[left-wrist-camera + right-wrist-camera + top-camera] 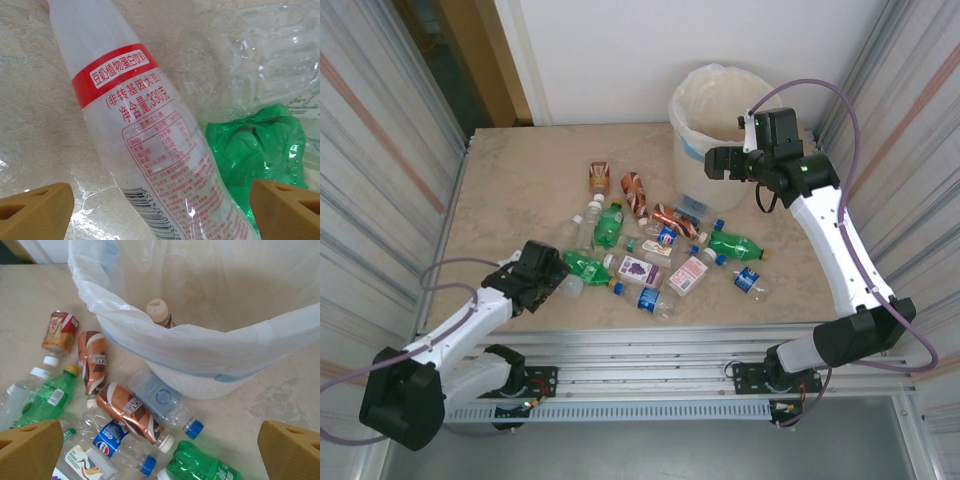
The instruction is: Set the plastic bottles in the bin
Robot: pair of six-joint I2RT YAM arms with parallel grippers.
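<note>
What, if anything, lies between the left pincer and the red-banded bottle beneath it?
Nothing visible does: the left pincer hangs open directly over the red-banded bottle. A green bottle lies close beside it, near one fingertip, and might get pinched too.

On my left wrist cam the red-banded bottle [140,135] ran off the frame top and bottom. On the right wrist cam the bin liner [200,347] hid everything below the tan cap [158,309] of one bottle.

Robot test cell, corrugated walls [380,150], aluminium rails [670,345]
</note>
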